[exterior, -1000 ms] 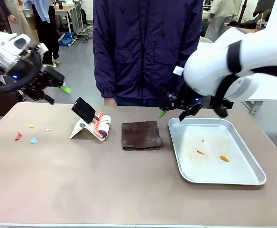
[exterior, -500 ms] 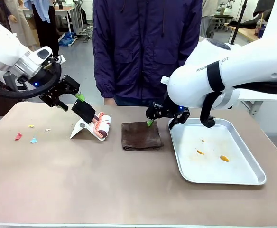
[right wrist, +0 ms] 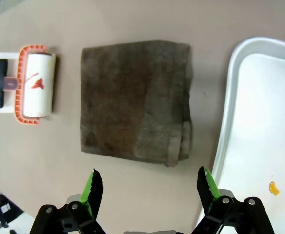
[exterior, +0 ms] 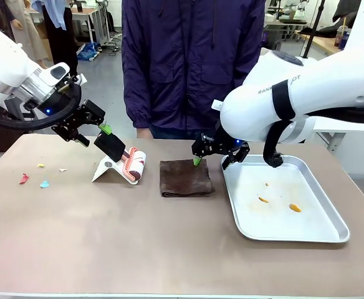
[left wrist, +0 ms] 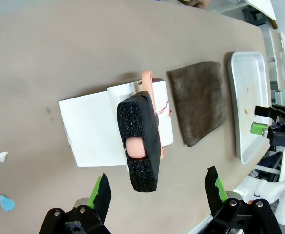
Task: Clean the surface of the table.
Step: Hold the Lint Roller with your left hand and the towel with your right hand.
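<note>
Below the left claw (left wrist: 158, 181) and right claw (right wrist: 150, 178) lies the table (exterior: 138, 249).

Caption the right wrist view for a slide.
Open right gripper over a folded brown cloth on the table, lint roller and tray to either side.

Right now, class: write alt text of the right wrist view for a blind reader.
The open right end effector hovers above a folded brown cloth on the table, lint roller on one side, metal tray on the other.
</note>
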`<move>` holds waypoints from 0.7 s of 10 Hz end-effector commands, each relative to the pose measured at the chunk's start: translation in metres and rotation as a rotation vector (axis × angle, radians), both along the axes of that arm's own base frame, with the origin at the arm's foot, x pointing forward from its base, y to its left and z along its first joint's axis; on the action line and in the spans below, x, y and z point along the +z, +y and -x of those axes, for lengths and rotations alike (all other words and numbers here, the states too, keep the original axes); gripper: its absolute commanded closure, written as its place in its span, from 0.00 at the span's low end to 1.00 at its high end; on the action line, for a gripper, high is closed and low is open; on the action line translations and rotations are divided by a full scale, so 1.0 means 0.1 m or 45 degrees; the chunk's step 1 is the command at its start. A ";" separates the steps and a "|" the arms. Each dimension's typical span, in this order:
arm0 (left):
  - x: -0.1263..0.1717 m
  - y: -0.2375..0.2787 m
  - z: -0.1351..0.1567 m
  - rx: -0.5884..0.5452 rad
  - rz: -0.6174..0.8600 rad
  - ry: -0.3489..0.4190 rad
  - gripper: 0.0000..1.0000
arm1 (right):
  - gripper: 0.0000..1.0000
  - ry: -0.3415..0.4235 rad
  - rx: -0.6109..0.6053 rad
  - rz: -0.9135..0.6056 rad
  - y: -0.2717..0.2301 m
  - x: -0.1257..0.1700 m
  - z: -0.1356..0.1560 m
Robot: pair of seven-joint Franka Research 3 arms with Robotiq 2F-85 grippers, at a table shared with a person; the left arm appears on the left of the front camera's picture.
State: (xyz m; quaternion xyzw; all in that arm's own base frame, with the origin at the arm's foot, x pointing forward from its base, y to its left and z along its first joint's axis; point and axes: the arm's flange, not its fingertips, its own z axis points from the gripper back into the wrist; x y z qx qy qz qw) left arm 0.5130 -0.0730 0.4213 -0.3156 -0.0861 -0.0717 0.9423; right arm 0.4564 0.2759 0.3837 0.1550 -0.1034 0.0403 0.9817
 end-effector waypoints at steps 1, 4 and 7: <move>0.01 0.00 0.01 0.003 0.009 -0.005 0.00 | 0.00 0.000 0.010 0.006 0.00 0.01 0.01; -0.03 0.03 -0.13 0.000 0.037 0.049 0.00 | 0.00 -0.010 0.014 0.068 0.12 -0.10 -0.22; -0.16 0.02 -0.26 -0.027 0.072 0.090 0.00 | 0.00 0.028 -0.003 0.087 0.24 -0.36 -0.46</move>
